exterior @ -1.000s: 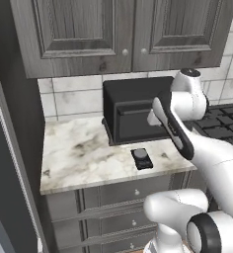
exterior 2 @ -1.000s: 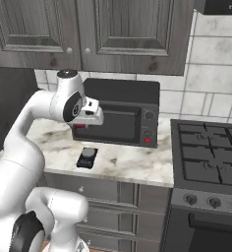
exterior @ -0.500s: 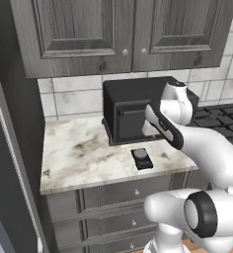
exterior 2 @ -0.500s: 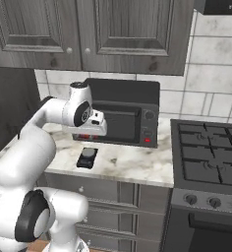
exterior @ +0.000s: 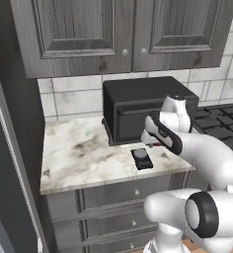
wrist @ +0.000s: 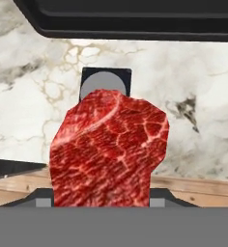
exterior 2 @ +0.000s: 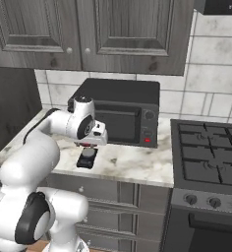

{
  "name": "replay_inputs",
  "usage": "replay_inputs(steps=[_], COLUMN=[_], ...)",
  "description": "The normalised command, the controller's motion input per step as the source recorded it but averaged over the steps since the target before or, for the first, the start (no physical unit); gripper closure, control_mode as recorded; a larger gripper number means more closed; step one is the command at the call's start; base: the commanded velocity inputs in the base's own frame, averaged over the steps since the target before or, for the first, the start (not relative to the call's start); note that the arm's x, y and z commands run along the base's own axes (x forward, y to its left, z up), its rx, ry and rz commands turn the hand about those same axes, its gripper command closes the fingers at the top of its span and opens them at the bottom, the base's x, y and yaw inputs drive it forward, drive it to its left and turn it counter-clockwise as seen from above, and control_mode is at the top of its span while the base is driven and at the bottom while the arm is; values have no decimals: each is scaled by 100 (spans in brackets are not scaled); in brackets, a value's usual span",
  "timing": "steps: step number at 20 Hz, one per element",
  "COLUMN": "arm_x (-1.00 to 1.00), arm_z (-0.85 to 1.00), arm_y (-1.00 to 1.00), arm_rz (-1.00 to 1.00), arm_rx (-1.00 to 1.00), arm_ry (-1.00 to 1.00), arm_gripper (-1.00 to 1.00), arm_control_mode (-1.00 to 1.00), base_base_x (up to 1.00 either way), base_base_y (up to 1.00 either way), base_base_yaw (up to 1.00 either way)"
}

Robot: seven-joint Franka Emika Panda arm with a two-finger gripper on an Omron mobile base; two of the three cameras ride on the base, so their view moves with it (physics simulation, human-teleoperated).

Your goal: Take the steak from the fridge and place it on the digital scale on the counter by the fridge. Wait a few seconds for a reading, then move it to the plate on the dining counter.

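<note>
- Steak point(wrist: 108, 149): pinched between the pressed-in fingers of the gripper point(exterior: 155, 143), carried above the counter point(exterior: 84, 153), not yet set down.
- Held aloft, probably for lowering onto the scale point(wrist: 106, 83), which peeks out at 12 o'clock of the meat in the hand view.
- Long axis roughly along 6 to 12 o'clock there, broad marbled face toward the camera, narrower end toward the scale.
- Scale flat near the counter's front edge, toaster oven point(exterior 2: 123, 110) behind it at 12 o'clock.
- Stove point(exterior 2: 209, 157) at 3 o'clock of the counter in the right base view.
</note>
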Motion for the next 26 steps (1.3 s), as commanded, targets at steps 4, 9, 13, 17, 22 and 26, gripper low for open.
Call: replay_inputs(steps=[4, 9, 13, 17, 22, 26], arm_x=[0, 20, 27, 25, 3, 0], arm_z=[-22, -32, -29, -12, -1, -7], arm_y=[14, 17, 19, 10, 0, -1], arm_rz=[0, 0, -1, -1, 0, 0], arm_rx=[3, 0, 0, 0, 0, 0], arm_ry=[-6, -1, -1, -1, 0, 0], arm_gripper=[100, 100, 100, 100, 100, 100], arm_control_mode=[-100, -100, -100, -100, -100, -100], base_base_x=[0, 0, 0, 0, 0, 0], base_base_y=[0, 0, 0, 0, 0, 0], base_base_yaw=[0, 0, 0, 0, 0, 0])
